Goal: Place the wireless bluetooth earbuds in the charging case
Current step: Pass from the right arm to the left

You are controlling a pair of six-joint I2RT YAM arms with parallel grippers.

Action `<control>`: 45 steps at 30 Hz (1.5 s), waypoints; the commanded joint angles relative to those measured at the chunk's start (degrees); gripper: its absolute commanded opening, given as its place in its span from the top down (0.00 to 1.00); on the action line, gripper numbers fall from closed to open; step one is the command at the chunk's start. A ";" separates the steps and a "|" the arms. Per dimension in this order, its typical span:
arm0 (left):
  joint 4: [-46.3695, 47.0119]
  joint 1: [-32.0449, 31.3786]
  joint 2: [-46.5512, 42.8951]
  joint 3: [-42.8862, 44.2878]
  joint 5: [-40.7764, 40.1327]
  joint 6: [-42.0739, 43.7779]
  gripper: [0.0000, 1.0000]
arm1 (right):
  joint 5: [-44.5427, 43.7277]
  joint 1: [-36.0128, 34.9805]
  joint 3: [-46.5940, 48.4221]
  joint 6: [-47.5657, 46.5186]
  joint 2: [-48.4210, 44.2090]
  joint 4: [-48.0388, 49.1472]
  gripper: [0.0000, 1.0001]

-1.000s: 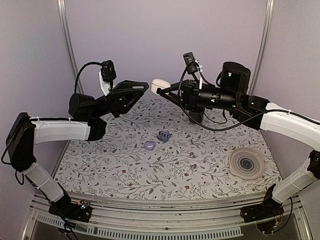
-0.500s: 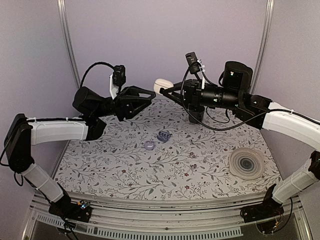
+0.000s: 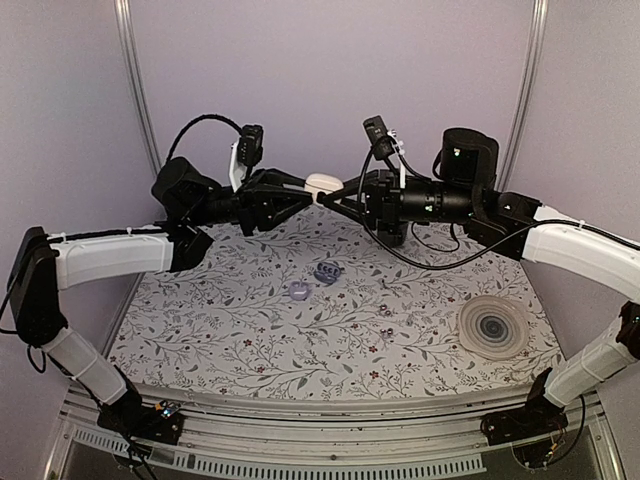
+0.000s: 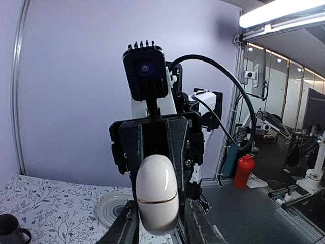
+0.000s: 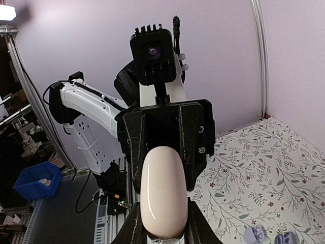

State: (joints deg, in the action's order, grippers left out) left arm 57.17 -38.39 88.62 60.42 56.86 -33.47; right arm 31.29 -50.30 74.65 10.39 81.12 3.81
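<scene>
Cloth (image 3: 400,330) printed with leafy sprigs covers the table, with lilac walls behind. Two lilac pieces (image 3: 300,290) lie near the middle, too small to make out, and a ringed dish (image 3: 492,326) sits at the right. Above the far middle, the left gripper (image 3: 310,191) and right gripper (image 3: 333,191) meet, the right clamped on the pale case (image 3: 322,183), the left still part open around it. Each hides one end. A mug (image 4: 10,230) is cut off at the edge of the left wrist view.

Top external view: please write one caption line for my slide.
Left tool and right tool meet at the pale charging case, above the floral table.
</scene>
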 commanded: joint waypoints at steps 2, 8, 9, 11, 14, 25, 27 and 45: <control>-8.04 -1.11 -1.43 2.36 0.65 5.10 0.72 | 0.84 -0.30 0.19 -1.05 0.74 -0.65 0.96; -11.68 -1.60 -1.41 2.90 0.99 7.51 0.80 | 0.47 -0.31 0.33 -1.30 0.58 -1.09 0.95; -12.35 -1.72 -1.36 3.13 1.24 7.94 0.81 | 0.44 -0.33 0.32 -1.33 0.48 -1.17 0.95; -14.76 -2.10 -1.28 3.90 1.63 9.45 0.79 | 0.50 -0.27 0.72 -1.47 0.78 -1.75 0.95; -16.50 -2.71 -1.34 4.56 2.05 11.04 0.72 | 0.74 -0.35 1.16 -1.62 1.37 -2.21 0.95; -15.66 -2.91 -0.78 4.43 2.72 10.53 0.80 | -0.17 -0.28 0.77 -1.52 1.15 -2.06 0.94; -15.77 -2.94 -0.71 4.38 2.49 10.75 0.91 | -0.33 -0.28 0.77 -1.52 1.15 -2.13 0.90; -20.99 -1.03 -4.12 1.06 1.68 16.96 1.00 | -6.75 -0.20 -2.08 -4.42 -4.41 -9.93 0.43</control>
State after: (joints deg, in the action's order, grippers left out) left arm 37.08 -40.05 86.08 62.74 57.82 -17.78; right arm 25.96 -50.46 73.69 6.17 79.50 -4.23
